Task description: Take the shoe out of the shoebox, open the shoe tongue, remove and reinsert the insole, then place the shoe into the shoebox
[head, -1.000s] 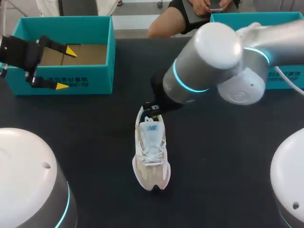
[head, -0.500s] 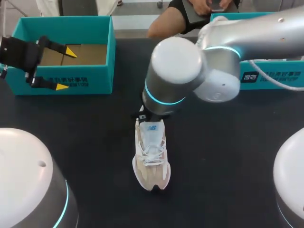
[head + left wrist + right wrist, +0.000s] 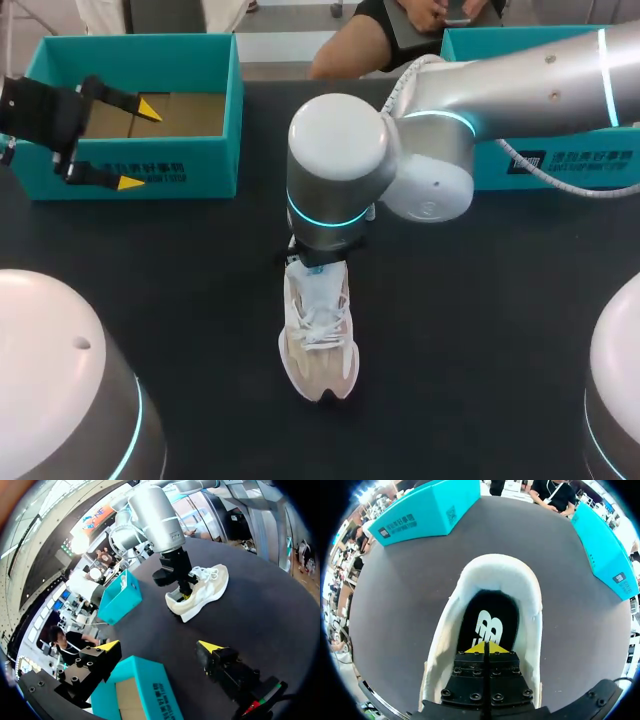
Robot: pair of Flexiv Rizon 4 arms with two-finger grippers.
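Observation:
The white and beige shoe (image 3: 318, 335) lies on the black table, toe toward me. My right arm comes in from the right and its wrist (image 3: 325, 215) covers the heel. Seen from the right wrist, the right gripper (image 3: 484, 648) is shut, its yellow tips together inside the shoe's opening (image 3: 500, 575), just over the black insole (image 3: 487, 620). My left gripper (image 3: 140, 145) hangs open over the front wall of the teal shoebox (image 3: 185, 170) at the far left, with nothing between its fingers. The left wrist view shows this gripper (image 3: 159, 646), the shoebox (image 3: 142, 687) under it and the shoe (image 3: 202, 590) ahead.
A second teal box (image 3: 560, 160) stands at the far right, behind my right arm. Both boxes flank the shoe's heel end (image 3: 425, 510) (image 3: 605, 545). A white cable (image 3: 560, 185) runs along the right arm. Bare black table (image 3: 480, 330) lies around the shoe.
My right arm has swung leftward over the shoe's heel, and its wrist now hides the shoe's opening from above. The left arm and the shoe have stayed put.

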